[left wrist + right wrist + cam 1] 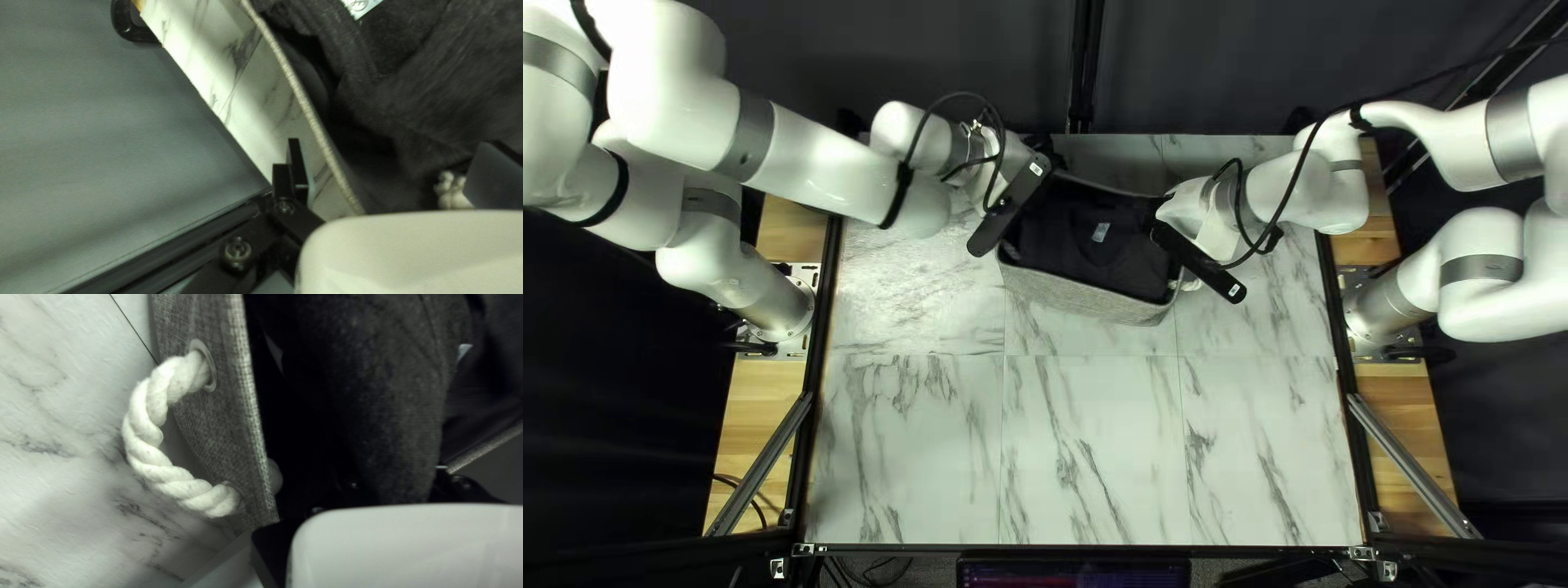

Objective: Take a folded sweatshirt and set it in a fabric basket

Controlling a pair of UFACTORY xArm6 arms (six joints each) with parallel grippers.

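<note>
My left gripper (pixel 1010 207) is at the left end of the grey fabric basket (pixel 1084 299); my right gripper (pixel 1200 259) is over its right end. Inside the basket lies the dark sweatshirt (pixel 1100 245), a pale label showing. In the left wrist view the left gripper (pixel 393 158) is open, one finger outside the basket's rim (pixel 302 98), the other over the inside near the sweatshirt (pixel 436 87). In the right wrist view, dark parts of the right gripper (pixel 463 484) merge with shadow beside the sweatshirt (pixel 381 392); its grip on the cloth cannot be made out.
A white rope handle (pixel 147 441) loops outward from the basket wall beside my right gripper. The marble-patterned table (pixel 1089 446) extends in front of the basket. Behind the far edge hangs a dark curtain (pixel 958 54). Both arms reach in from the sides.
</note>
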